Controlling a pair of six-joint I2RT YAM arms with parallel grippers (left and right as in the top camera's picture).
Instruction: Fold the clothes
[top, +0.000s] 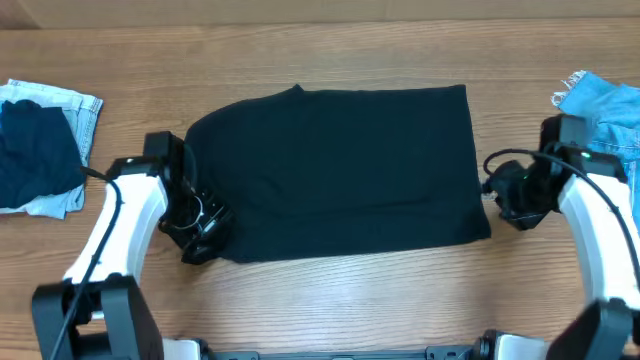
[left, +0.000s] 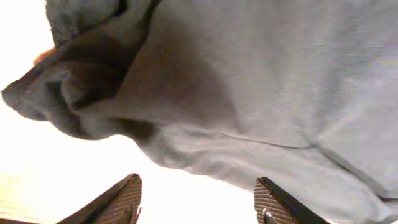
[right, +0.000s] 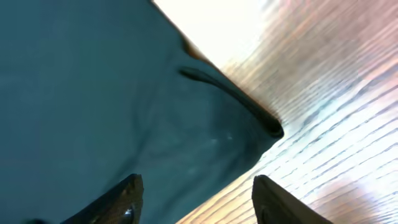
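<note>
I find the clothes (top: 340, 170), a plain black shirt-like garment, lying flat at the centre of the desk (top: 330, 300) as a broad rough rectangle. The left end is rounded and rumpled, the right edge is straight, and a faint crease runs across the lower part.

White arms (top: 128, 208), black joints, black cables (top: 505, 153), dark ribbed left end effector (left: 198, 180).

Even light above, glare at my wrists.
Overhead is soft and evenly lit, the black clothes (top: 340, 170) nearly featureless; my left wrist view washes them grey and burns the table (left: 37, 155) to white; my right shows glare on that table, its bottom edge out of focus.
</note>
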